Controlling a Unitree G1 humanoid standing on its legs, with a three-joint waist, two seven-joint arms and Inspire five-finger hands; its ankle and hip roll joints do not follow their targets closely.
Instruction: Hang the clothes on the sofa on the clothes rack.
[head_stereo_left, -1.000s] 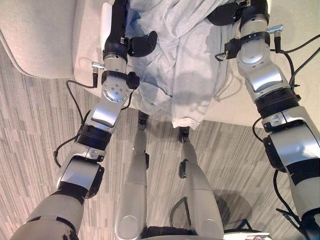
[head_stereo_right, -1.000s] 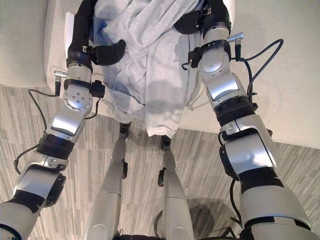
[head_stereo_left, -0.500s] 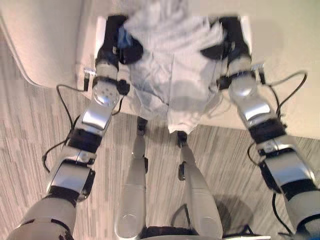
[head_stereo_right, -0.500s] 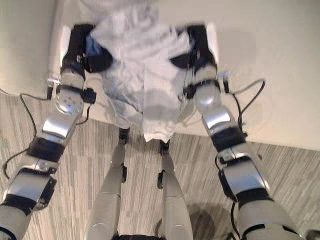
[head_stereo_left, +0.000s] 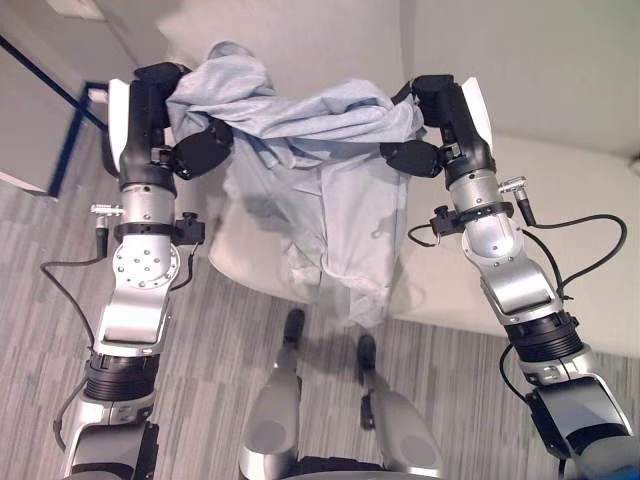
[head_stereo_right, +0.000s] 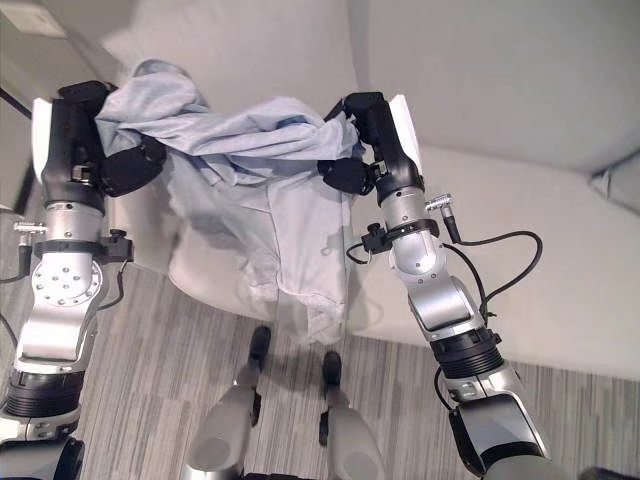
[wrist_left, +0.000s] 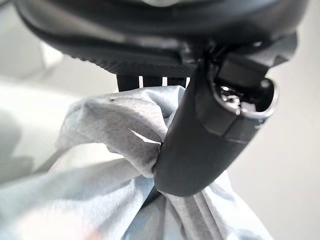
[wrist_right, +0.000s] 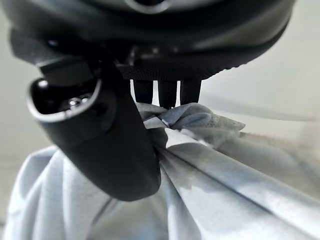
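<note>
A light blue-grey shirt (head_stereo_left: 330, 200) hangs between my two hands in front of the cream sofa (head_stereo_left: 560, 220), its lower part drooping down past the seat's front edge. My left hand (head_stereo_left: 165, 120) is shut on one bunched end of the shirt (wrist_left: 115, 130), thumb pressed against the cloth. At the other end my right hand (head_stereo_left: 440, 125) pinches the shirt (wrist_right: 200, 125) between thumb and fingers. The cloth stretches nearly level between the two hands.
The sofa's back cushions (head_stereo_right: 520, 70) rise behind the shirt. Grey striped carpet (head_stereo_left: 220, 340) covers the floor in front. A dark blue bar (head_stereo_left: 60, 95) slants at the far left, by a pale panel.
Both hands have lifted the shirt up off the seat and spread apart, so it now hangs stretched between them. The head camera has tilted up toward the sofa's back.
</note>
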